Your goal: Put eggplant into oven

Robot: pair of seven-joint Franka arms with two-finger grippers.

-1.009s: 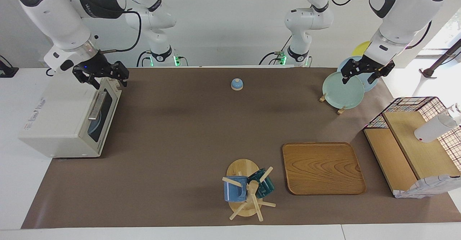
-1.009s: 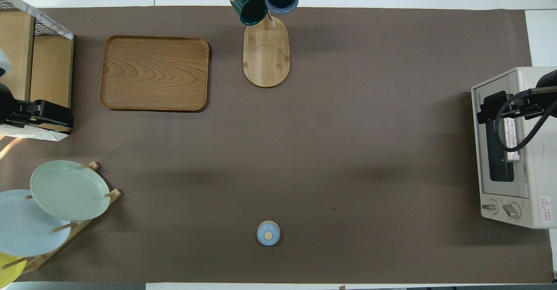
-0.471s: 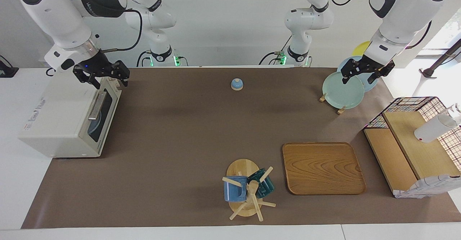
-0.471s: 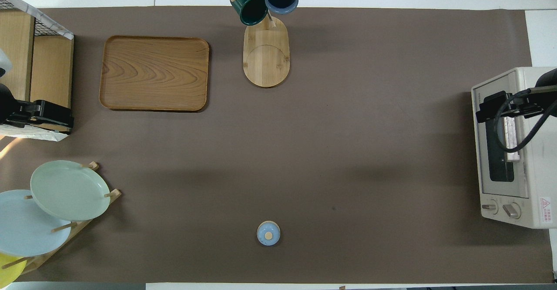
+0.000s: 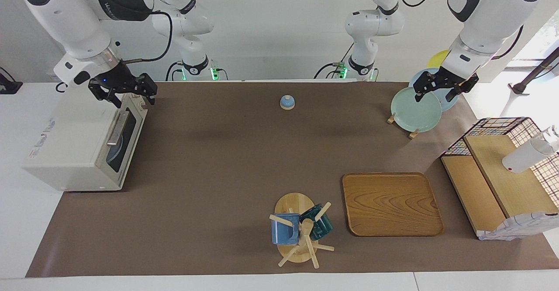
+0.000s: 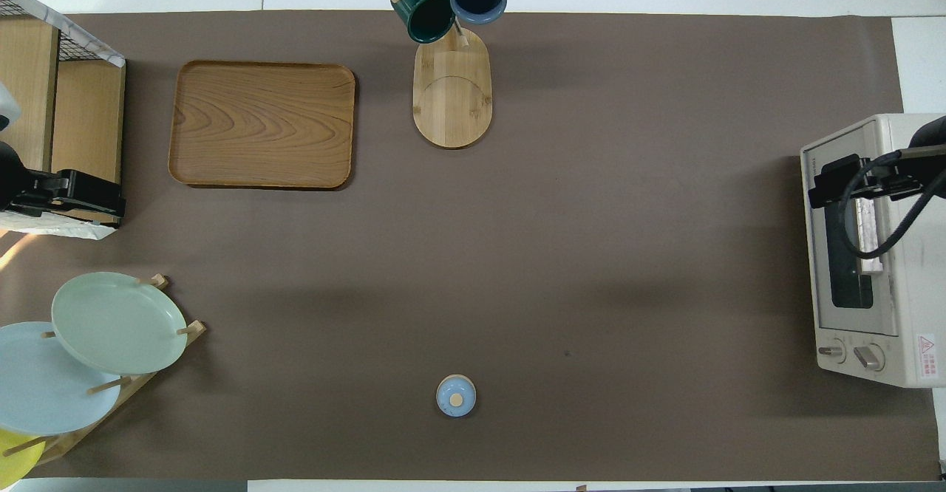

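Pretty much zero change over the last second. Just sitting there with the right gripper (image 5: 132, 98) hovering above the top front corner of the boxy off-white toaster oven (image 5: 72, 151), fingers spread wide and holding nothing. Directly below those fingers: the dark glass door, shut, its metal bar handle (image 5: 117, 129) untouched.

Same story for the left gripper (image 5: 434, 95), waiting wide open and empty by the corner of the wooden shelf.

Slender dark purple eggplant nowhere to be seen in either view — not between any fingers, not on the brown mat below them. Can't tell through the glass whether it's inside. Reads either as a pause before reaching down for the handle, or as job done with the door closed up — no way to tell which.
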